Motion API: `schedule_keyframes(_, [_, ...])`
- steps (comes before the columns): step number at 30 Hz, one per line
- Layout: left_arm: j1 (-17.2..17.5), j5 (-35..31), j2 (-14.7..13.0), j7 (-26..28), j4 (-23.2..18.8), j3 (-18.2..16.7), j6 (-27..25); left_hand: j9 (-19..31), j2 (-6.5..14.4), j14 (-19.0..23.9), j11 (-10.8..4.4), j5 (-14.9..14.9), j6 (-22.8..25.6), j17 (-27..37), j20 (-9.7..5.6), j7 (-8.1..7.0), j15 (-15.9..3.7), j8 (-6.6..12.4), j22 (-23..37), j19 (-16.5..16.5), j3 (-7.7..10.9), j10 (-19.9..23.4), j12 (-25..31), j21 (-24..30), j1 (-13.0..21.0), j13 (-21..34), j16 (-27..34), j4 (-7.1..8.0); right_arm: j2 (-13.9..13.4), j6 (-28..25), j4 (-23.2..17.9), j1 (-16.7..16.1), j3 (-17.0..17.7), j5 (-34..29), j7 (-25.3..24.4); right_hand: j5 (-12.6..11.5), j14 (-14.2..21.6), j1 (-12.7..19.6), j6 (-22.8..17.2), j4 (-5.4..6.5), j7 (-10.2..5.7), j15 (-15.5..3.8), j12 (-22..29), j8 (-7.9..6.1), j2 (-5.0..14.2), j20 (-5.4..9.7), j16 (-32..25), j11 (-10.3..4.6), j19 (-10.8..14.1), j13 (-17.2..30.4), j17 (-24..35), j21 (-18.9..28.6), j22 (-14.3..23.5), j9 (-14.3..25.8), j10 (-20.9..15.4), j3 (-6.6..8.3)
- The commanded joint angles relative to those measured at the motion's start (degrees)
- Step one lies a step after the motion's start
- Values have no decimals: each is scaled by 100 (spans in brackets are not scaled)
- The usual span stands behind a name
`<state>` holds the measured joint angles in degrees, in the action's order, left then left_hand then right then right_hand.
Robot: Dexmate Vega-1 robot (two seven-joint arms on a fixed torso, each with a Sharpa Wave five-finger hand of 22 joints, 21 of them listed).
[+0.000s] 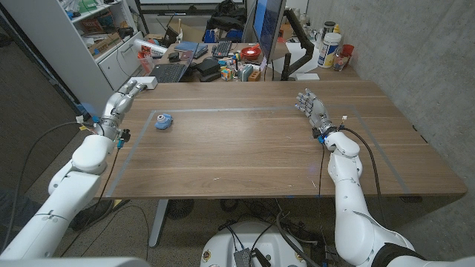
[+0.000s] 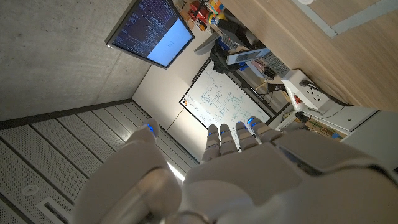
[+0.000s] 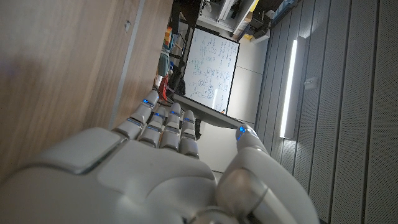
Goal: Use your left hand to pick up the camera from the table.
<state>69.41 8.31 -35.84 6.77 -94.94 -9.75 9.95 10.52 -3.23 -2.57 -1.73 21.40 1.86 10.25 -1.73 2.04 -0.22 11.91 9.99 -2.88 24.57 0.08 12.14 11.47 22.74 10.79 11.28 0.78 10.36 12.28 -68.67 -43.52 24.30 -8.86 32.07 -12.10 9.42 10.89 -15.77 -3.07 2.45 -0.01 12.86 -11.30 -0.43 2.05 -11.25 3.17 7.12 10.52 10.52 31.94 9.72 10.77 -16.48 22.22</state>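
Table (image 1: pixel 245 156) wooden, taped outline, cluttered desk (image 1: pixel 208 59) behind

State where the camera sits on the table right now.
In the head view the small blue camera sits on the table's left part, just inside the taped outline's far-left corner, nearer the left hand, which is not touching it.

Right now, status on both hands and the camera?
Left hand open, at table's far left edge. Right hand open. Small blue camera on wooden table, untouched. Path clear.

camera (image 1: pixel 164 122) too small for detail
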Motion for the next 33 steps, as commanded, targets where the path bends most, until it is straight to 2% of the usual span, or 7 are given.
schedule_keyframes(1, [56,-475,-102,236,-63,-89,-33,28,4,40,-25,42,49,34,-119,-5,-9,54,34,30,13,64,43,41,56,17,18,-57,1,24,37,25,18,8,14,-28,57,27,-41,-27,-12,-13,-6,-15,36,76,-7,-10,75,15,20,-42,17,24,-39,12])
schedule_keyframes(18, [86,-1252,-379,430,-126,-106,-213,29,19,96,-75,48,121,36,-102,-33,-40,65,35,39,17,121,48,39,119,18,21,-86,20,-18,0,14,-8,-44,-14,-30,74,23,-47,-33,-21,-26,-12,-14,40,75,-8,-19,98,15,20,-88,19,25,-43,3])
schedule_keyframes(33, [0,-2005,-743,585,-128,3,-372,31,21,194,-127,59,230,39,-115,-71,-49,86,36,123,12,187,52,63,180,19,36,-117,47,15,-7,-6,-4,-29,-72,-31,84,23,-65,-41,-30,-30,-11,-17,43,76,-5,-28,113,15,18,-127,20,25,-61,-2])
